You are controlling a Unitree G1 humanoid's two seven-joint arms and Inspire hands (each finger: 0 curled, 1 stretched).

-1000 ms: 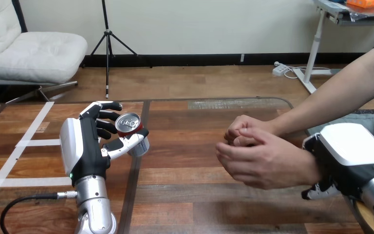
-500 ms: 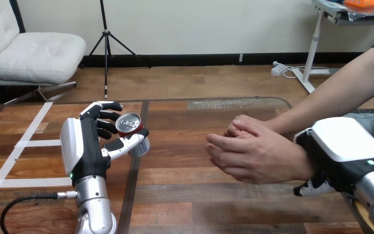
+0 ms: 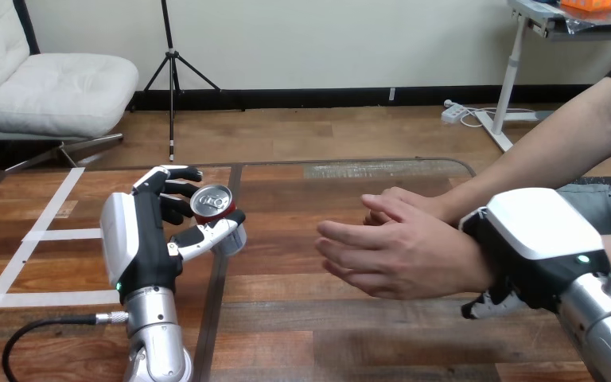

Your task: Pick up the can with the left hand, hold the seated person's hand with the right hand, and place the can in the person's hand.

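**A:** Across the wooden table [image 3: 326, 334], the right hand [image 3: 537, 243] has travelled toward the view's left over the last second. The person's nearer hand [image 3: 398, 256] has come along with it.

**B:** Led there, or just following?

**A:** I can't tell. The right hand sits against the person's wrist with its white shell on top, but whether it actually grips is hidden (the wrist covers the part that matters).

**B:** Has anything else changed about that hand?

**A:** Yes. It was folded together with the person's farther hand [image 3: 402, 200]. Now it has opened out, its fingers stretched toward the can, and the farther hand lies just behind it.

**B:** And the left hand?

**A:** The left hand [image 3: 139, 239] has stayed put at the view's left. Its fingers and thumb are wrapped round the can [image 3: 209, 200], which leans a little. I can't make out whether the can's base touches the table.

**B:** What does that mean for the task?

**A:** The pick-up looks done, and the receiving hand seems to be getting ready. The gap has narrowed, though the can and the open hand are still well apart. I'd say what remains is to carry the can across and release it. The palm isn't clearly turned up yet, so the can could roll off if it is let go too early.
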